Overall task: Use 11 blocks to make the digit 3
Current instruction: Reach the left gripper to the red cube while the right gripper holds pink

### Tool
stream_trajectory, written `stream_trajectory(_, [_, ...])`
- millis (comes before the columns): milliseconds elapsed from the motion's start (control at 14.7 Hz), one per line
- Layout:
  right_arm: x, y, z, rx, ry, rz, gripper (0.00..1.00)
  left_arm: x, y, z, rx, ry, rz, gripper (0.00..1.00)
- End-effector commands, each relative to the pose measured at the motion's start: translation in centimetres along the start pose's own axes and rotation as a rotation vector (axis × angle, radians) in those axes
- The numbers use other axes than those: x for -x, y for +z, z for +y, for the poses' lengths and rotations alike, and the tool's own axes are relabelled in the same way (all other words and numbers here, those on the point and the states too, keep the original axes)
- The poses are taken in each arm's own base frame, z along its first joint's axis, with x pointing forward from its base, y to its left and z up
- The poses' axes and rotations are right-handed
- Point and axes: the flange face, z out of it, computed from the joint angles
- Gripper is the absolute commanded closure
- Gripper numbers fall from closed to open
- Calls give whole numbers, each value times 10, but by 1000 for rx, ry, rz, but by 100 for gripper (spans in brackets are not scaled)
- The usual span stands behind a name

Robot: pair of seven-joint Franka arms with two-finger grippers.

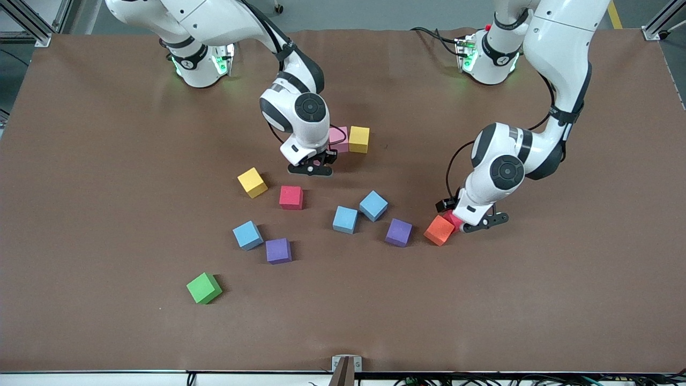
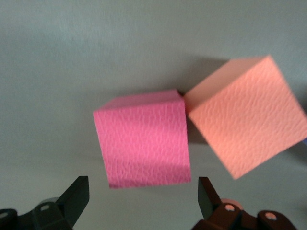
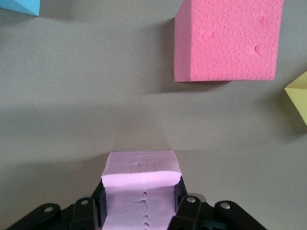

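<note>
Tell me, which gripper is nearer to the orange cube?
The left gripper: it hangs open over a red cube touching the orange cube. The right gripper is toward the right arm's end, holding a pink cube.

The front camera is looking down from high across the table, facing both arm bases and taking in all the scattered cubes. The left wrist camera is looking down close past the spread fingertips at a red cube touching an orange cube; the front view is sharing that orange cube. The right wrist camera is looking closely over a gripped pink cube toward a red cube, also showing in the front view.
</note>
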Motion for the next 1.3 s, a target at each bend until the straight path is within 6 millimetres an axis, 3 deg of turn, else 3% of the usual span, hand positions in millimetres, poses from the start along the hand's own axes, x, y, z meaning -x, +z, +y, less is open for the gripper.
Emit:
stream_trajectory(0, [8, -6, 3, -3, 26, 20, 100, -22, -9, 0, 16, -15, 41, 0])
stream_trajectory(273, [7, -6, 1, -15, 44, 26, 100, -34, -9, 4, 26, -66, 51, 0])
stream_trajectory(682, [8, -5, 2, -10, 48, 23, 100, -36, -4, 0, 23, -88, 46, 0])
stream_trajectory(955, [10, -7, -1, -15, 55, 27, 100, -38, -28, -3, 35, -93, 66, 0])
stream_trajectory(1228, [17, -8, -6, -16, 41, 30, 100, -26, -39, -3, 1, -74, 21, 0])
